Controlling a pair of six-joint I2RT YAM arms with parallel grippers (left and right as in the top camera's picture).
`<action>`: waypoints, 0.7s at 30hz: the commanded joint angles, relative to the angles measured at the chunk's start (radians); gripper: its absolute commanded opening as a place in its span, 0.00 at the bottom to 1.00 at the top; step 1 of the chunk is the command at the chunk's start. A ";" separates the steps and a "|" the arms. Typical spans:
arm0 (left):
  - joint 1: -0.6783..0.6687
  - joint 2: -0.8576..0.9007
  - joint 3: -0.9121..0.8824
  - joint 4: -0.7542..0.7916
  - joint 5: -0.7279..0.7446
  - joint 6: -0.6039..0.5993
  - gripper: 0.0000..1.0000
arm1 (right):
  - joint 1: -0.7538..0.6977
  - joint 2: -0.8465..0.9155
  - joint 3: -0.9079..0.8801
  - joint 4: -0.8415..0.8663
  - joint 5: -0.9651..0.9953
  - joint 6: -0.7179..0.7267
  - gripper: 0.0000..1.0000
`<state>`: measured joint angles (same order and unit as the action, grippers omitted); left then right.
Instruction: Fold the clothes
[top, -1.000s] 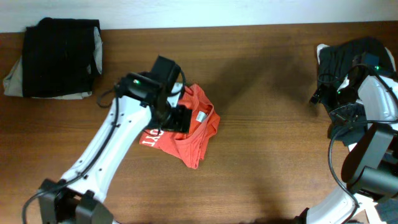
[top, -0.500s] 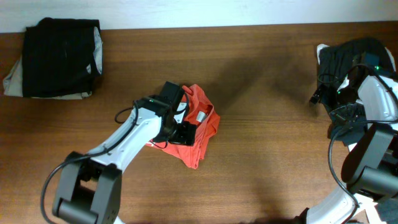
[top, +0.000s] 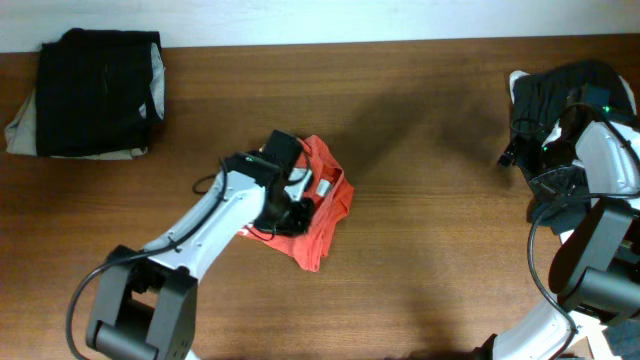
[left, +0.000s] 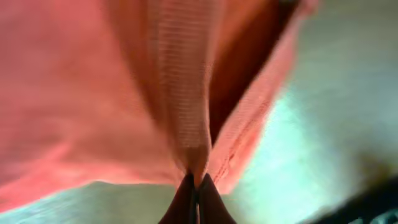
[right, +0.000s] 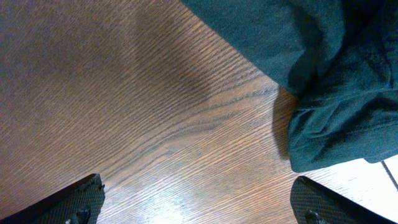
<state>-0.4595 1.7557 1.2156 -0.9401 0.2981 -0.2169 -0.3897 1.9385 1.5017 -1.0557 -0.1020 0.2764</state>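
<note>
A crumpled red-orange T-shirt (top: 325, 205) with a white neck label lies near the middle of the table. My left gripper (top: 292, 215) sits on its left part, shut on a fold of the fabric. In the left wrist view the two dark fingertips (left: 186, 205) meet on a ridge of the red-orange T-shirt (left: 180, 106), which fills most of the frame. My right gripper (right: 198, 202) stands open over bare wood at the far right, beside a dark garment (right: 323, 68); in the overhead view that dark garment (top: 560, 90) lies at the table's right edge.
A folded black garment on a beige one (top: 98, 92) lies at the back left corner. The wooden table (top: 430, 230) runs between the T-shirt and the right arm.
My left gripper has come down onto the T-shirt and shut on its fabric. The left arm has drawn in slightly. The right arm has not moved.
</note>
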 joint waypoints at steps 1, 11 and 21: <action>-0.083 -0.026 0.014 -0.023 0.069 -0.040 0.01 | -0.003 -0.018 0.014 -0.002 0.002 0.002 0.99; -0.199 -0.008 0.081 -0.027 0.071 -0.069 0.28 | -0.003 -0.018 0.014 -0.002 0.002 0.002 0.99; 0.227 0.009 0.437 -0.155 -0.176 0.106 0.99 | -0.003 -0.018 0.014 -0.002 0.002 0.002 0.99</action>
<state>-0.4164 1.7557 1.6432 -1.1137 0.0708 -0.2348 -0.3897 1.9385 1.5017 -1.0561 -0.1020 0.2768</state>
